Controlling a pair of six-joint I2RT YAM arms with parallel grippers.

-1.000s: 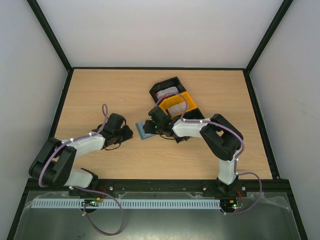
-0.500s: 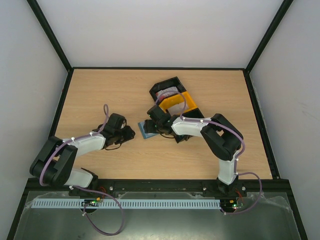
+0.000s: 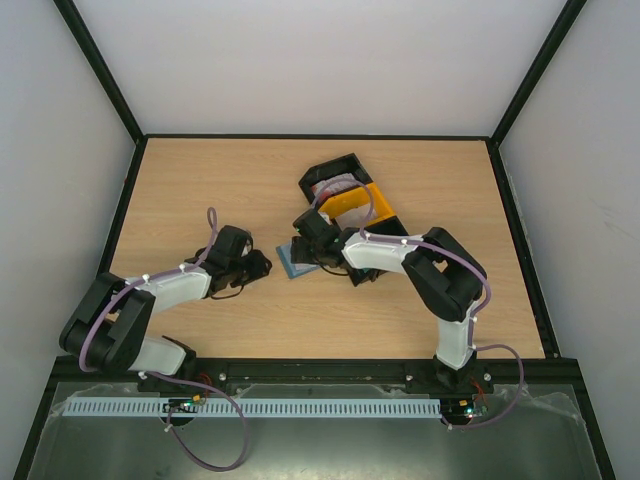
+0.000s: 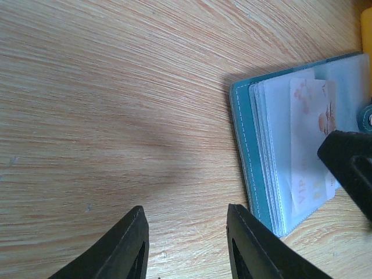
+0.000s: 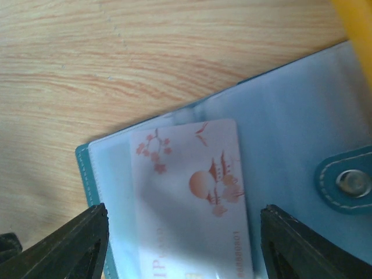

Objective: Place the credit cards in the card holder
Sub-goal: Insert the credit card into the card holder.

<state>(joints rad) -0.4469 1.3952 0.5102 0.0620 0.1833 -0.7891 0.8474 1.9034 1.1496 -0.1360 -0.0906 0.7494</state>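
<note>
One card [image 5: 189, 192] looks barely tucked in the unheld wallet [image 5: 290, 133]; spread right jaws may snag it, left jaws gape empty at its nine o'clock.

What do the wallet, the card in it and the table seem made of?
The wallet looks like matte teal faux leather, stitched along its edge, with a metal snap; its pockets seem clear plastic. The card looks like glossy plastic, red print on white. The table shows wood grain, perhaps laminate.

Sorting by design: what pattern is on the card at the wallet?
The card: white, orange-red blossoms and sun; right wrist view.
</note>
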